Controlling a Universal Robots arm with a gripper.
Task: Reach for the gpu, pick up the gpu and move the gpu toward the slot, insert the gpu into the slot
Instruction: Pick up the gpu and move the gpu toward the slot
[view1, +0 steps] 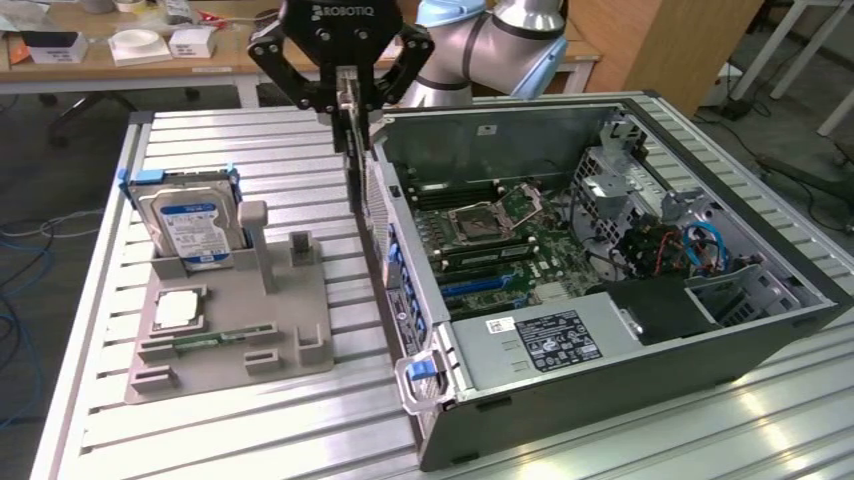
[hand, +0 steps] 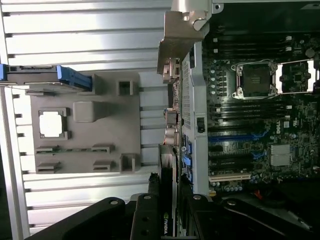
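Note:
My gripper (view1: 351, 98) is shut on the gpu (view1: 358, 175), a thin dark card that hangs upright and edge-on below the fingers. It is lifted just outside the open computer case (view1: 627, 370), by the case's wall on the exterior view's left. In the wrist view the gpu (hand: 168, 167) runs away from the fingertips (hand: 148, 200), and its metal bracket (hand: 179, 35) is at the far end, beside the case wall. The blue expansion slots (view1: 474, 285) lie on the motherboard inside the case, and show in the wrist view as a blue slot (hand: 235, 136).
A grey fixture tray (view1: 287, 310) lies on the slatted metal table at the exterior view's left. It carries a blue-labelled hard drive (view1: 194, 225), a processor chip (view1: 178, 308) and a green memory stick (view1: 207, 341). The processor socket (view1: 477, 222) sits deeper in the case.

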